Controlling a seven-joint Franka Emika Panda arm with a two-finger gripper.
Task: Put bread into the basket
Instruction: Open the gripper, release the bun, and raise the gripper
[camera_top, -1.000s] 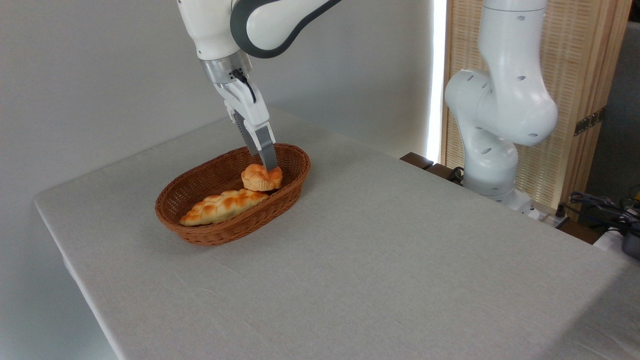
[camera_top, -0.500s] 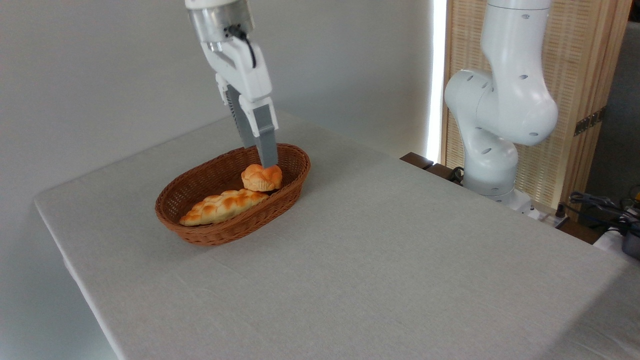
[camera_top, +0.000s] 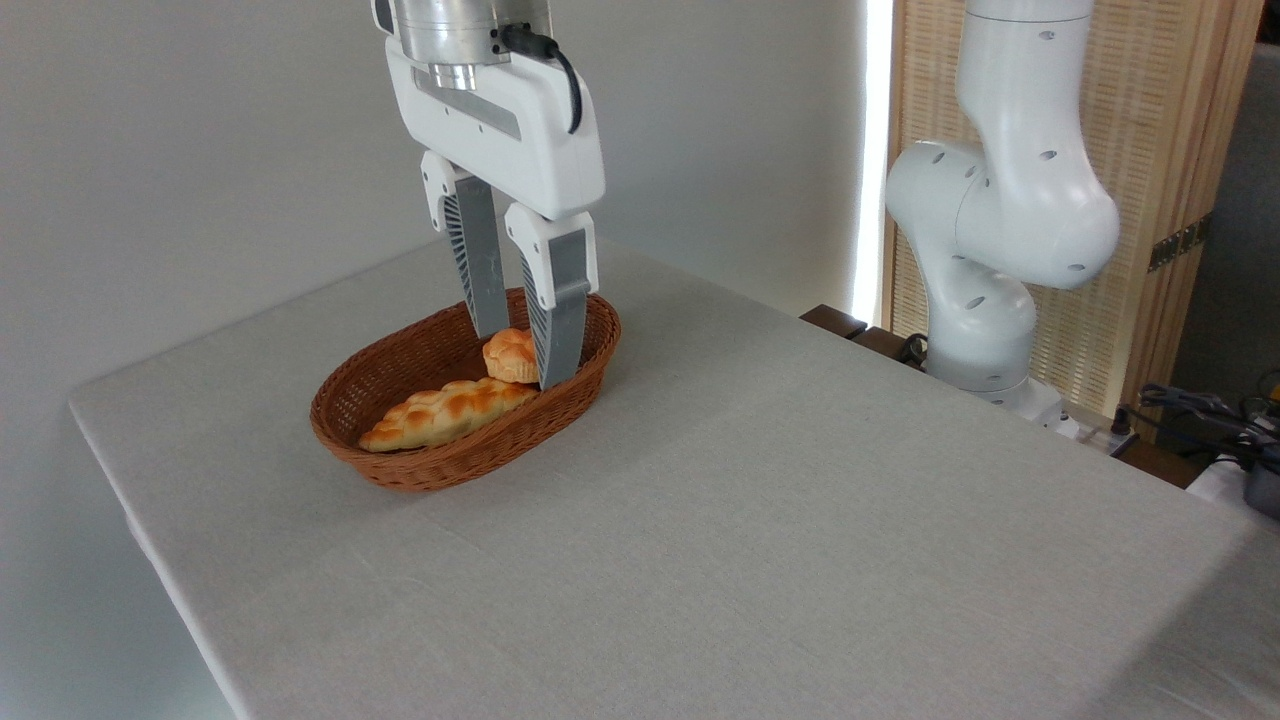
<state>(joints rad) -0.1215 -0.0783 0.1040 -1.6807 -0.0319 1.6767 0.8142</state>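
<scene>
Bread (camera_top: 510, 354) inside basket (camera_top: 420, 466) near far rim, gripper (camera_top: 522, 360) parted, hovering above.

Taking the basket (camera_top: 400, 470) as landmark: its right end is crowded, with the bread (camera_top: 509, 355) there and the gripper (camera_top: 520, 360) hanging over it, fingers spread to either side of the bun. The long loaf (camera_top: 445, 413) fills the near side. Right of and in front of the basket the table (camera_top: 800, 520) lies bare (broad passage).
</scene>
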